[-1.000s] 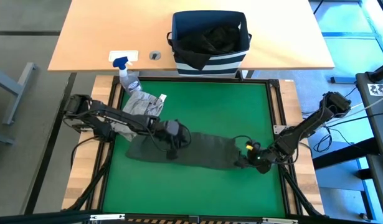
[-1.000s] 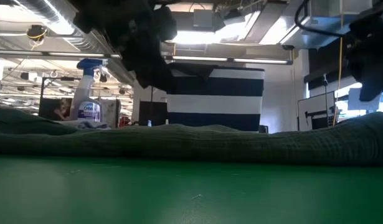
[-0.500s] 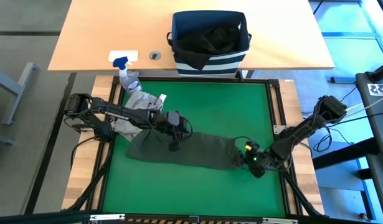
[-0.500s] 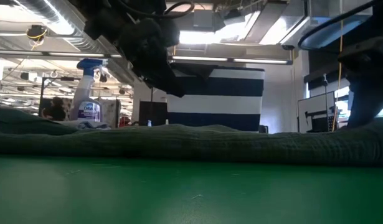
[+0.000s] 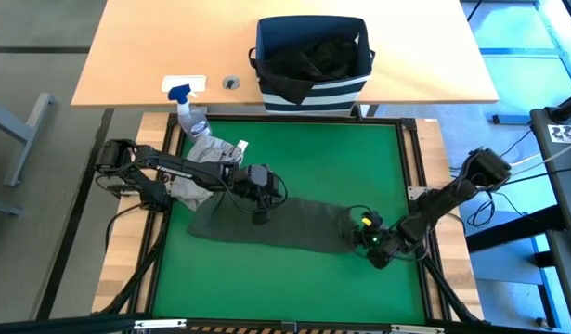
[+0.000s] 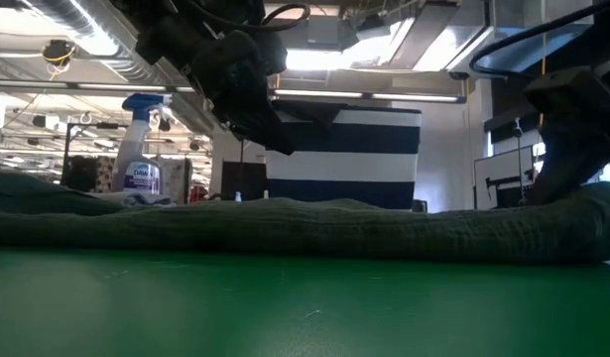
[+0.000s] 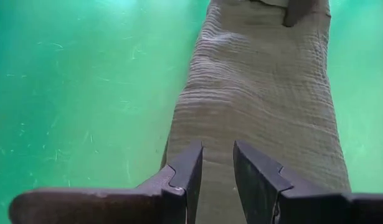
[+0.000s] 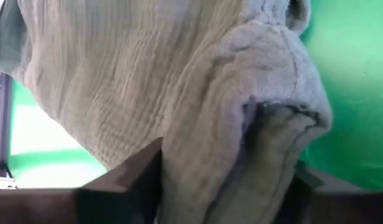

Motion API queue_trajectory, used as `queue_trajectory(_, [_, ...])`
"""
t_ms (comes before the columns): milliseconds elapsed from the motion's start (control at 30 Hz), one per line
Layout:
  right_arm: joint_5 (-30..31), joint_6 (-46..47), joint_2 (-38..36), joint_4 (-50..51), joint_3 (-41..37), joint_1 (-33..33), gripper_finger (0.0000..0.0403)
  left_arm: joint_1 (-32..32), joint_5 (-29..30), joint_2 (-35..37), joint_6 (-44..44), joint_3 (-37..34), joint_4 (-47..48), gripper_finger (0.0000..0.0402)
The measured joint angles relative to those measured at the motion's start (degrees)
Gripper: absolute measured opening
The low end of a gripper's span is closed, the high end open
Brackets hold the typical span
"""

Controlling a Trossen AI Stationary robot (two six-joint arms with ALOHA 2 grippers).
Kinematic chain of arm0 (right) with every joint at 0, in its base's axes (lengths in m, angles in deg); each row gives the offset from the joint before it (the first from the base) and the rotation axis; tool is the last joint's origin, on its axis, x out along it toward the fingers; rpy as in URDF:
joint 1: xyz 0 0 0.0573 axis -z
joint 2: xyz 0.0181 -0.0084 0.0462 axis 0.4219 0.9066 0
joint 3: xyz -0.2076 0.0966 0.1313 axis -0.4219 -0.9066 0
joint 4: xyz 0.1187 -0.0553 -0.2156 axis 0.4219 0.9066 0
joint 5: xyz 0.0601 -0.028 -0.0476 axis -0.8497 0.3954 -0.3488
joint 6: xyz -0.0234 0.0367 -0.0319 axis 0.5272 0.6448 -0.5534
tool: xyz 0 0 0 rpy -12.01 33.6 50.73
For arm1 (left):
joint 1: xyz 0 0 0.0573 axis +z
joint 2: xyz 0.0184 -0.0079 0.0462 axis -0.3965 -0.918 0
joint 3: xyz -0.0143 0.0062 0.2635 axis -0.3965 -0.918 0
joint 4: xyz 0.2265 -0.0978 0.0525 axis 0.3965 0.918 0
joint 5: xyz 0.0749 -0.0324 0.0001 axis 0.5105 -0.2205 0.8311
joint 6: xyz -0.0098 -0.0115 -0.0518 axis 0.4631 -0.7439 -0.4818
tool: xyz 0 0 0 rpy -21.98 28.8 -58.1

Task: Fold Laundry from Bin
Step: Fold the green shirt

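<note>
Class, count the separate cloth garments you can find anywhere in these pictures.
3: a dark olive green cloth garment stretched across the green mat, a light grey cloth garment at the mat's far left corner, and a black cloth garment in the navy striped fabric bin; more may hide beneath.

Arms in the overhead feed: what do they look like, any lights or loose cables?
Both arms are dark, slim and jointed. The left gripper has thin black cables looping around its wrist. The right gripper shows a small green light beside it and black cables too.
</note>
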Motion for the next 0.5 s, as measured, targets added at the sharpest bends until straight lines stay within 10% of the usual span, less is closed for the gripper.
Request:
queue_trajectory(267, [-0.93, -3.17, -0.54, 1.12, -0.05, 0.11, 0.0026, -0.97, -4.56, -2.17, -0.39, 0.02, -2.23, 0.0087])
queue_trajectory(500, [-1.44, -4.39, -4.02, 6.42, 1.15, 0.09, 0.0021, -5.7, -8.6, -10.44, -1.6, 0.05, -12.65, 0.0087])
